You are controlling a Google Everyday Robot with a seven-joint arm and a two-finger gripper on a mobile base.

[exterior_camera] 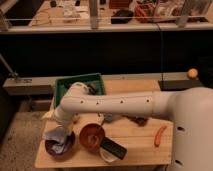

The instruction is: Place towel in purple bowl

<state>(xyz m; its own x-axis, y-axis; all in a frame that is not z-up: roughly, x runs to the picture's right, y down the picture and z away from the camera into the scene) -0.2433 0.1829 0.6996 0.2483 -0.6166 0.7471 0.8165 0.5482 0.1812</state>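
A purple bowl (59, 146) sits at the front left corner of the wooden table (140, 147). A pale blue-grey towel (57, 135) lies bunched in and over the bowl, rising above its rim. My white arm reaches in from the right, bends above the green bin and comes down to the bowl. My gripper (63, 126) is at the arm's end, right above the towel and touching or nearly touching it. The arm and the towel hide most of the gripper.
A green bin (65, 85) stands at the back left of the table. A brown bowl (92, 137) is next to the purple bowl. A white bowl holding a black object (113, 149) is at the front. An orange carrot-like item (160, 135) lies at the right.
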